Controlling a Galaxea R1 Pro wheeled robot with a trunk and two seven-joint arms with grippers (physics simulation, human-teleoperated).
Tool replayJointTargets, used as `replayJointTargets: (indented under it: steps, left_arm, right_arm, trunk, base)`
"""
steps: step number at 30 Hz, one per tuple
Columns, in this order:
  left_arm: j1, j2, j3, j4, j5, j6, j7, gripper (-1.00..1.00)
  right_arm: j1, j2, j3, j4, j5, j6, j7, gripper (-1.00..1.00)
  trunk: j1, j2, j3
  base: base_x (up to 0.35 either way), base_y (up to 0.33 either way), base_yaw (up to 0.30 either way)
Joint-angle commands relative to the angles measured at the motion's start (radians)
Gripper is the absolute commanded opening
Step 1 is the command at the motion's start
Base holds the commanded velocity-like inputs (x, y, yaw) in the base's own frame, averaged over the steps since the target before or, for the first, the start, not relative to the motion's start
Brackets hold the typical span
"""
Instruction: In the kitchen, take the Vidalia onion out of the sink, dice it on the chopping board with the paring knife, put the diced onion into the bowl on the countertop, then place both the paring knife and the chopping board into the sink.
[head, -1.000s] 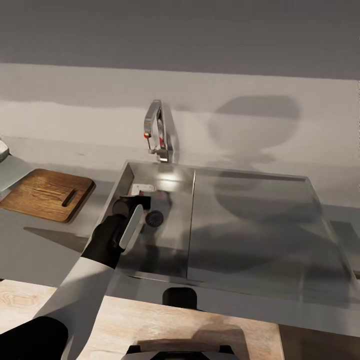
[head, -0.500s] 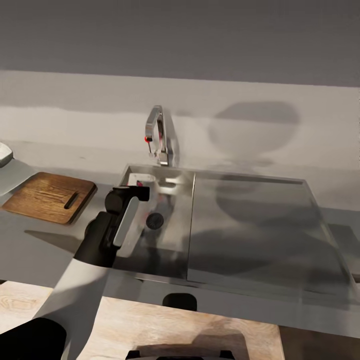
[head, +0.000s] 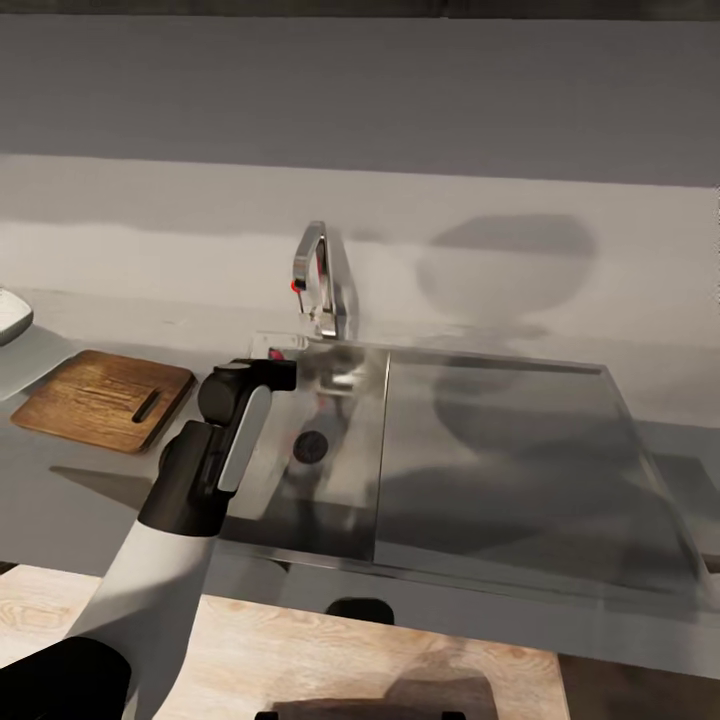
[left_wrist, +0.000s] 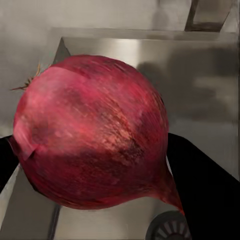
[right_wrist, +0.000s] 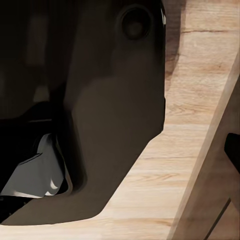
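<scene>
- Floor (head: 300, 650): pale wood planks at the near edge of the head view. The same planks appear in the right wrist view (right_wrist: 150, 180) beside a dark, rounded body part of the robot (right_wrist: 100, 100). Whether the right gripper is released or clenched cannot be told.
- Left arm (head: 170, 560): white forearm and black wrist, reaching from the near left up over the left rim of the sink.
- Left gripper (head: 270, 372): held above the basin near its back left corner. In the left wrist view its dark fingers (left_wrist: 200, 195) press on both sides of the Vidalia onion, so the claw is grasping it.
- Vidalia onion (left_wrist: 92, 132): reddish-pink, papery skin with a dry tuft at one end. It hangs clear of the basin floor, above and beside the drain (left_wrist: 170, 227). In the head view only a small pale-pink patch (head: 277, 352) is visible at the gripper tip.
- Sink (head: 340, 500): grey metal basin with a round drain (head: 309, 447); a flat metal draining area (head: 500, 470) adjoins it on the right.
- Countertop (head: 90, 480): grey, glossy surface around the sink.
- Chopping board (head: 100, 398): brown wood with a slot hole, lying flat on the countertop left of the sink, well apart from the onion.
- Bowl (head: 12, 315): white rim at the left picture edge, just beyond the board.
- Tap (head: 315, 275): chrome with a red knob, behind the basin against the grey wall (head: 400, 100).
</scene>
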Motion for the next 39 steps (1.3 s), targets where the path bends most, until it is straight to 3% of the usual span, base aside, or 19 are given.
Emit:
replayJointTargets:
  steps: [1,13,39]
  left_arm:
    - [-0.001,0.0,-0.001,-0.01,0.01,0.003,0.01,-1.0]
    - [-0.001,0.0,-0.001,-0.045,0.01,0.003,0.009,-1.0]
    - [-0.001,-0.004,-0.016,-0.094,0.01,0.003,0.01,-1.0]
  right_arm:
    - [0.0,0.0,0.008,0.001,-0.009,-0.003,-0.003,1.0]
    - [0.0,0.0,0.008,0.001,-0.011,-0.003,-0.003,1.0]
    - [0.0,-0.002,0.007,0.001,-0.013,-0.004,-0.003,1.0]
  trunk:
    - [0.0,-0.001,0.0]
    - [0.0,-0.001,0.018]
    - [0.0,-0.001,0.022]
  base:
    - [0.0,0.0,0.0]
    - [0.0,0.067,0.0]
    - [-0.031,0.291,0.0]
